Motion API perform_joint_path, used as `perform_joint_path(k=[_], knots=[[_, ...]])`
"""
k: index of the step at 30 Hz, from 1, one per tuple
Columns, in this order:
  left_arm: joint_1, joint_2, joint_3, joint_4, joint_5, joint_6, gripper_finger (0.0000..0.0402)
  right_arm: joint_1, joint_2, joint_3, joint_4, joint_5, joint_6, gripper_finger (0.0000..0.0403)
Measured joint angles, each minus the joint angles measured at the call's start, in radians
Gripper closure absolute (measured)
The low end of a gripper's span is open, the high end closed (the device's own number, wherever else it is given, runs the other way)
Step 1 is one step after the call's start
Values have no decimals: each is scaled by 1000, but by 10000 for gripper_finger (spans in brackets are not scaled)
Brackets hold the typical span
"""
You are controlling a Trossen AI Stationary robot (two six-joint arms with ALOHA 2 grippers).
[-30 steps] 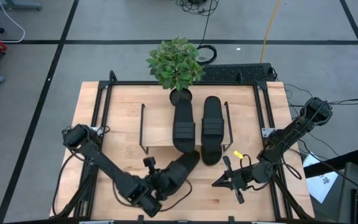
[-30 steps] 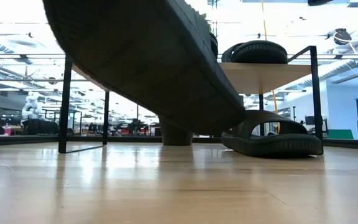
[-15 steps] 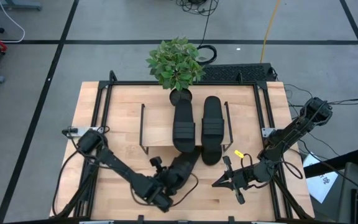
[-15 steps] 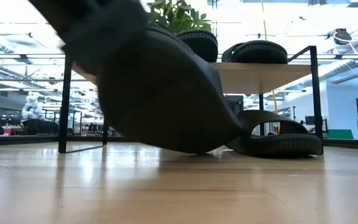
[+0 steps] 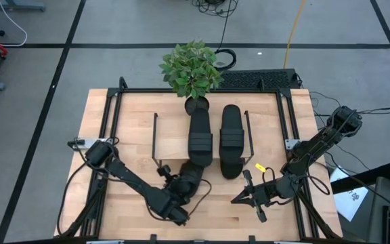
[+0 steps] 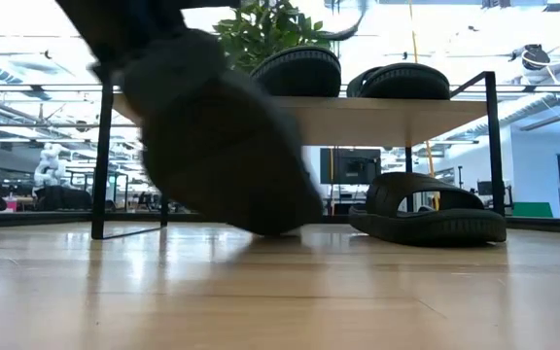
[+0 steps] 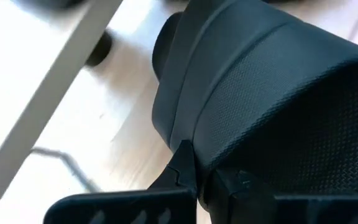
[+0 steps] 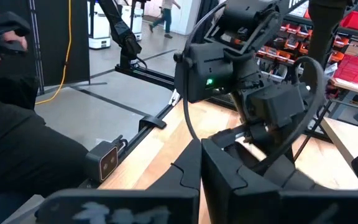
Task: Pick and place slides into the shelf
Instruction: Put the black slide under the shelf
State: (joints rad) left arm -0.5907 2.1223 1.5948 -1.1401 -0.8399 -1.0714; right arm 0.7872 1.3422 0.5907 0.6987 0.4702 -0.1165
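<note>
My left gripper (image 5: pixel 179 190) is shut on a black slide (image 5: pixel 190 176) just in front of the shelf (image 5: pixel 171 139). That slide points toward the shelf and hangs tilted and blurred in the low view (image 6: pixel 222 146). Two more slides (image 5: pixel 200 135) (image 5: pixel 231 130) lie sole-down on the shelf's wooden top. Another slide (image 6: pixel 426 214) rests on the table under the shelf, with its near end sticking out (image 5: pixel 229 168). My right gripper (image 5: pixel 235 200) waits shut near the table's near right corner, touching nothing. My left gripper holds the slide at its near end (image 7: pixel 229 155), pinched between the two fingers (image 7: pixel 182 168), which come slanting down from the table's near-left side along the slide. The slide is tilted, its far end low by the tabletop (image 6: pixel 265 226); whether it touches the wood I cannot tell.
A potted plant (image 5: pixel 191 68) stands at the shelf's far edge, above the left slide on top. Thin dark end frames (image 6: pixel 102 160) (image 6: pixel 494 146) bound the shelf's space. Bare tabletop (image 5: pixel 131 129) lies left of the shelf and along the near edge.
My left gripper has carried the slide toward the far edge, up to the shelf's front. In the low view the slide has drawn away from the camera and come down, its far end now low by the tabletop. My right arm has kept still.
</note>
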Motion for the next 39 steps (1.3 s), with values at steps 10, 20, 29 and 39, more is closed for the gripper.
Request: perform_joint_path(k=[10,20,29,39], knots=[[39,0,0,37,39,3,401,0,0,0,0,0,2,403],[110,29,2,161,214,167,371,0,0,0,-6,0,27,403],[92,31,0,352,266,360,269,0,0,0,-22,-1,50,403],[56,11,-1,338,274,511,180,0,0,0,-23,-1,48,403]])
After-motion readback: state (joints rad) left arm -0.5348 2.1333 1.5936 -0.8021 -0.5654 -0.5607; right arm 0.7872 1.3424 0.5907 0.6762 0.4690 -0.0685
